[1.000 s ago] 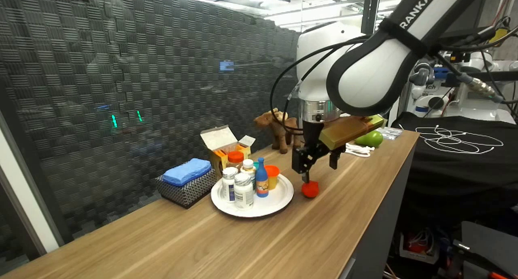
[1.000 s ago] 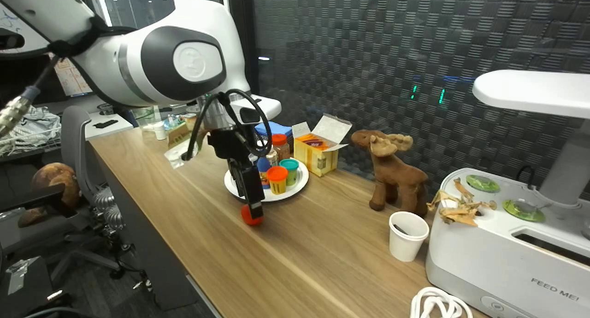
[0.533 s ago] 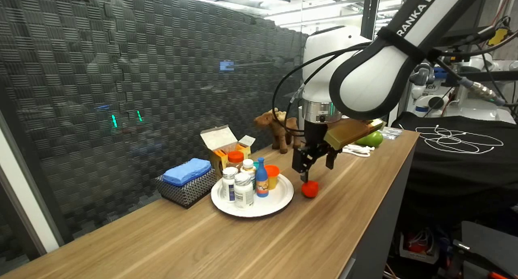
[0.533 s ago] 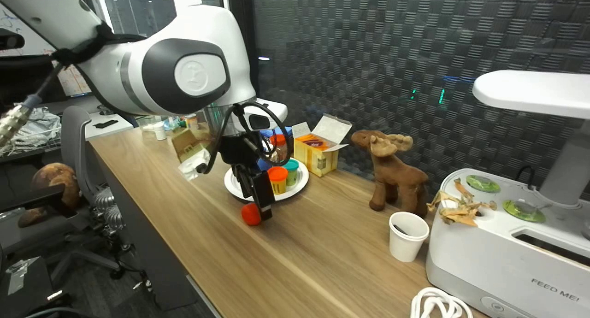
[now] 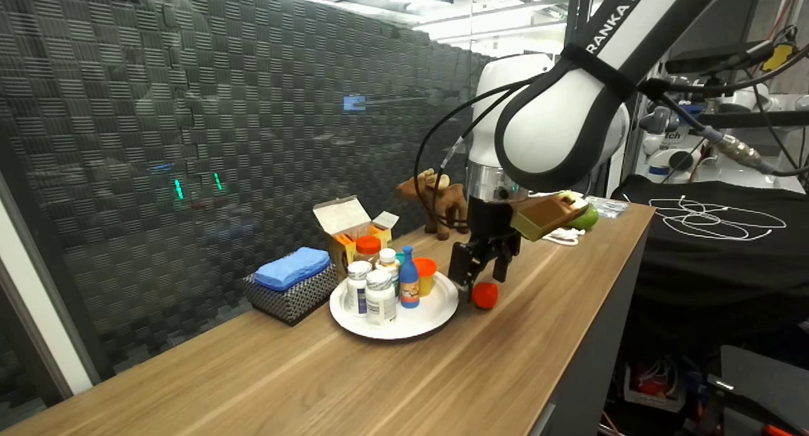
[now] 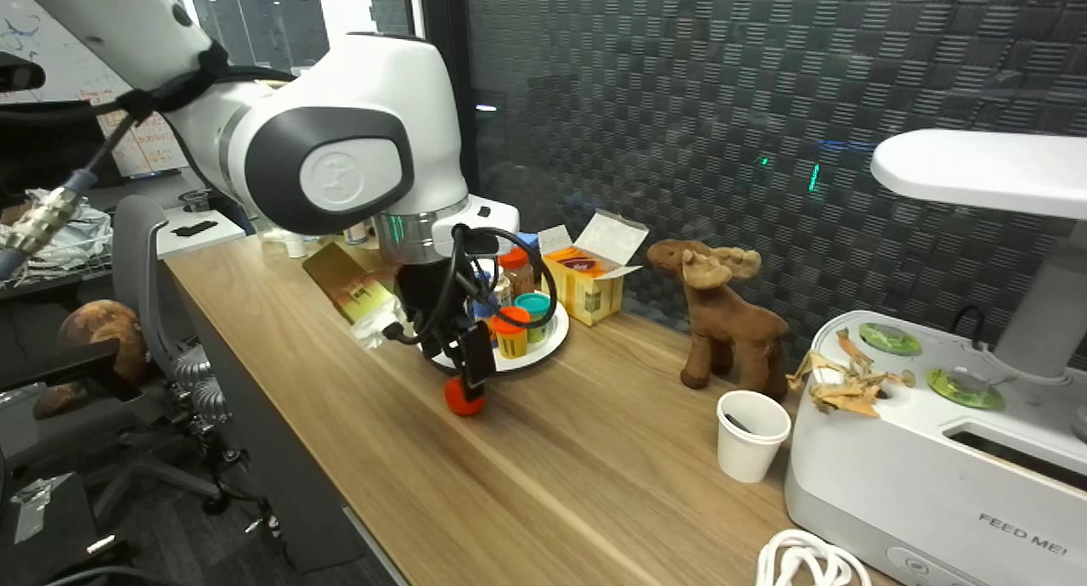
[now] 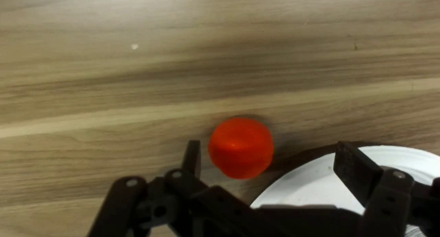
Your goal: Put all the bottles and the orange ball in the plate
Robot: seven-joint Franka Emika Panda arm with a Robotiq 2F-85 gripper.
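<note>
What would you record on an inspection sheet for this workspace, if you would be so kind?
Surface: wood-grain counter; a small pale speck in the wrist view.
Job's things: orange ball on the counter, apart from the plate; white-capped bottles and blue bottle stand on the plate; red-lidded jar close by, base not clearly seen.
Clutter: lidded tubs on the plate; open yellow carton, toy moose, paper cup, blue cloth on a dark box.
End effector: open at the orange ball, gripping nothing.
Cables: black cables loop beside the arm; white cord lies coiled on the counter.
Surroundings: dark panelled wall behind the counter; grey chair beyond.
</note>
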